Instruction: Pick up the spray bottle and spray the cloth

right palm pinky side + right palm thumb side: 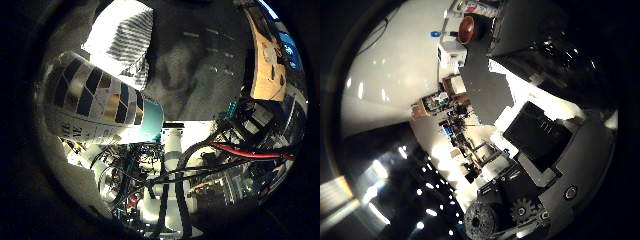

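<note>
The spray bottle (95,102) fills much of the little finger side view, so it is very close to the palm. It is round and white, with dark blue and gold blocks on its label and a pale teal end. Past it lies a striped white and grey cloth (125,37). I cannot tell if the hand (530,200) is grasping the bottle.
</note>
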Controlling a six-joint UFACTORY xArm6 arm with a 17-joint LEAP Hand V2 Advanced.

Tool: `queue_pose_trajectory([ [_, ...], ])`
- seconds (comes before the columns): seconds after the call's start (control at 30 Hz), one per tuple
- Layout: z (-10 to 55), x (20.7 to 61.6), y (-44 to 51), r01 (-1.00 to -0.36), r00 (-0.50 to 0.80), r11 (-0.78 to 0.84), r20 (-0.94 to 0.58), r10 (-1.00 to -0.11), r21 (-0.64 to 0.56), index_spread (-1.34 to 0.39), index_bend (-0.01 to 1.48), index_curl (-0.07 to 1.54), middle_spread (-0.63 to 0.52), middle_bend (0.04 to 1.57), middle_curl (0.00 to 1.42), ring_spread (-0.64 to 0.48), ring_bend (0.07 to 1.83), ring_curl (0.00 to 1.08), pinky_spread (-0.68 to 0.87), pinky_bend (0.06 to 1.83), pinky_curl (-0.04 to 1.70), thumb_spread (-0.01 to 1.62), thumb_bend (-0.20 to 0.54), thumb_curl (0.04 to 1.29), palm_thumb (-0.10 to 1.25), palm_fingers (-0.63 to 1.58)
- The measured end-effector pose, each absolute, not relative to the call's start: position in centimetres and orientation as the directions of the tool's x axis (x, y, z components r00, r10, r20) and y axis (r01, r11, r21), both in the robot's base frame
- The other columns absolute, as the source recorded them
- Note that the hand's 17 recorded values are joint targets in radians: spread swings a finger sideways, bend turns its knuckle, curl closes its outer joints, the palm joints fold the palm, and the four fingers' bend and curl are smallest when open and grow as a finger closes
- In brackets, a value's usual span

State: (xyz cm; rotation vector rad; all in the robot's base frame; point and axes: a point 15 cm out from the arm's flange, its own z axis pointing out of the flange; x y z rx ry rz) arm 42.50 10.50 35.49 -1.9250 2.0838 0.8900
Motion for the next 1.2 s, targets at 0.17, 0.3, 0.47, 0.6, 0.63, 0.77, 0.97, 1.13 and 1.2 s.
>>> queue_pose_trajectory([
  [0.17, 33.6, 43.4, 10.4, -0.943, -0.175, -0.002, -0.499, -0.849, 0.334, -0.26, 1.15, 0.82, -0.17, 1.3, 0.86, -0.25, 1.34, 0.89, -0.16, 1.03, 1.54, 1.01, -0.014, 0.73, 1.03, 1.1],
  [0.3, 33.3, 43.7, 10.1, -0.941, -0.185, 0.007, -0.496, -0.849, 0.338, -0.26, 1.14, 0.82, -0.17, 1.3, 0.86, -0.25, 1.34, 0.89, -0.16, 1.03, 1.54, 1.02, -0.013, 0.72, 1.03, 1.09],
  [0.47, 34.0, 44.0, 9.7, -0.946, -0.181, 0.01, -0.5, -0.847, 0.325, -0.26, 1.14, 0.82, -0.18, 1.3, 0.87, -0.25, 1.34, 0.89, -0.16, 1.03, 1.54, 1.02, -0.013, 0.72, 1.03, 1.09],
  [0.6, 36.3, 44.8, 8.9, -0.959, -0.162, 0.016, -0.506, -0.847, 0.282, -0.26, 1.14, 0.83, -0.18, 1.3, 0.87, -0.25, 1.34, 0.89, -0.16, 1.03, 1.54, 1.03, -0.014, 0.72, 1.02, 1.09],
  [0.63, 36.9, 44.6, 8.9, -0.96, -0.155, 0.009, -0.507, -0.848, 0.279, -0.26, 1.14, 0.83, -0.18, 1.3, 0.87, -0.25, 1.34, 0.89, -0.16, 1.03, 1.54, 1.03, -0.014, 0.71, 1.02, 1.09],
  [0.77, 37.4, 44.1, 9.0, -0.959, -0.148, -0.003, -0.51, -0.847, 0.283, -0.26, 1.13, 0.83, -0.18, 1.29, 0.87, -0.24, 1.34, 0.89, -0.16, 1.04, 1.54, 1.04, -0.013, 0.71, 1.02, 1.09],
  [0.97, 36.7, 44.3, 10.1, -0.957, -0.133, -0.022, -0.507, -0.852, 0.289, -0.26, 1.13, 0.83, -0.18, 1.29, 0.87, -0.24, 1.34, 0.89, -0.16, 1.04, 1.54, 1.04, -0.013, 0.71, 1.02, 1.09],
  [1.13, 35.0, 44.4, 11.0, -0.949, -0.13, -0.041, -0.503, -0.854, 0.314, -0.26, 1.13, 0.84, -0.18, 1.29, 0.87, -0.24, 1.34, 0.89, -0.15, 1.03, 1.54, 1.04, -0.012, 0.7, 1.03, 1.09],
  [1.2, 34.6, 44.5, 11.2, -0.947, -0.131, -0.043, -0.503, -0.854, 0.319, -0.26, 1.13, 0.84, -0.18, 1.29, 0.87, -0.24, 1.34, 0.89, -0.15, 1.03, 1.54, 1.04, -0.013, 0.7, 1.03, 1.09],
])
